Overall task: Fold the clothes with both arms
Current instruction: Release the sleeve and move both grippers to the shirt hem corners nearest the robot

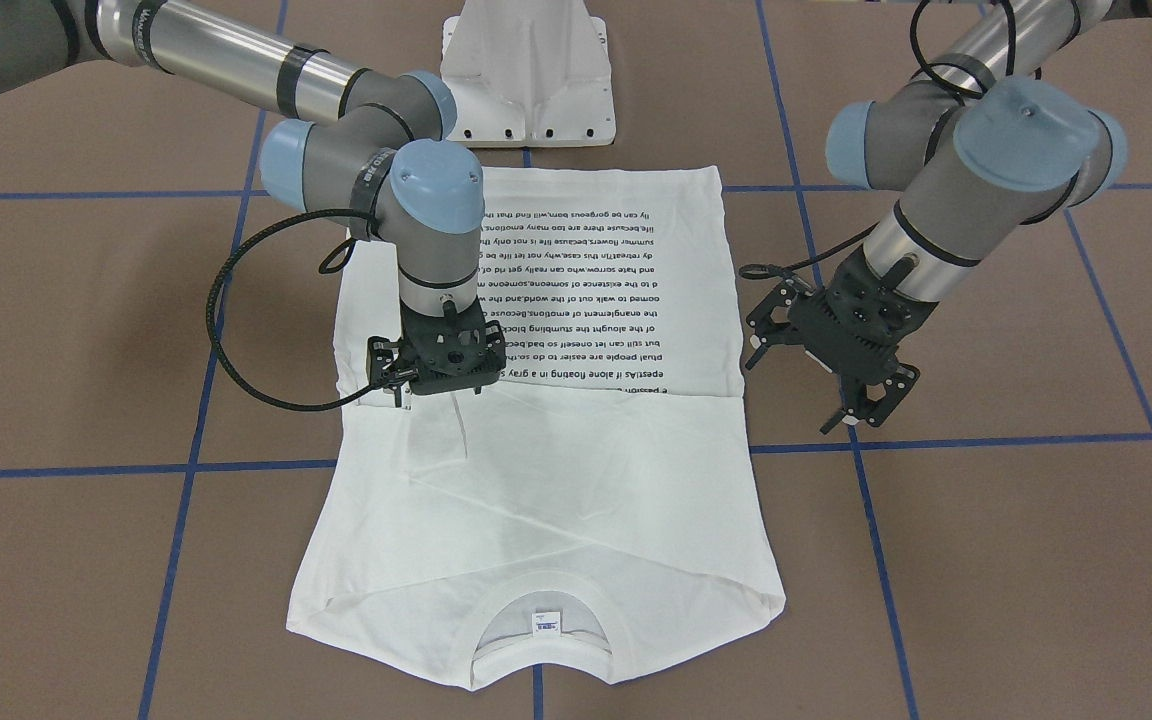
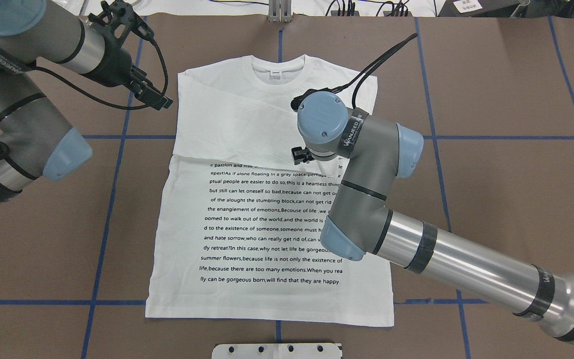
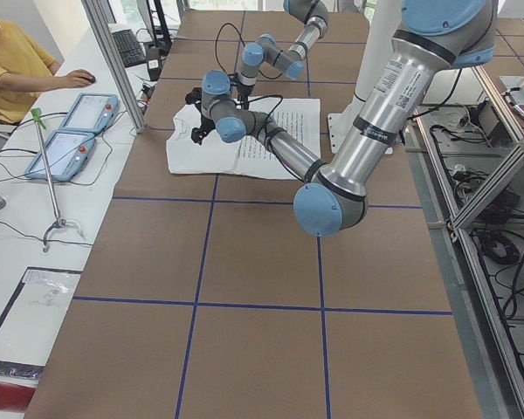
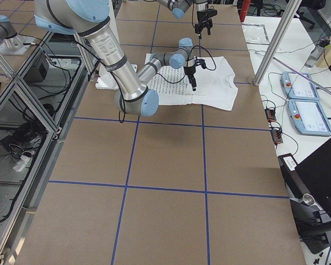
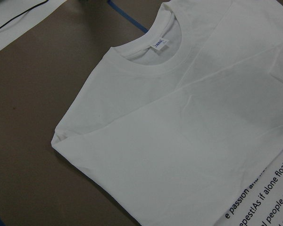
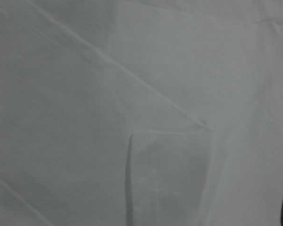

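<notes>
While poised over the brown counter (image 2: pixel 43 259) at the left of the overhead view, just beside the shoulder of the white T-shirt (image 2: pixel 267 304) and not touching it: left hand (image 1: pixel 871 402), fingers spread apart, holding nothing. Next across, garment flat on the middle of the counter, printed text (image 2: pixel 272 219) upward, collar (image 2: pixel 277 67) on the side far from the robot, hem (image 2: pixel 267 319) near its base. Both long sleeves crosswise over the chest, covering the top lines of print. Further right, right hand (image 1: pixel 436 375) down on the cloth at the cuff (image 6: pixel 170 179) of the upper sleeve; fingers apart. Judged step: finishing the sleeve fold, setting down the cuff. Likely next: lift clear without dragging the sleeve, then bring both hands to matching corners, at hem or shoulders, pinch only the intended layers, and carry them over evenly for level edges and tucked sleeves.
</notes>
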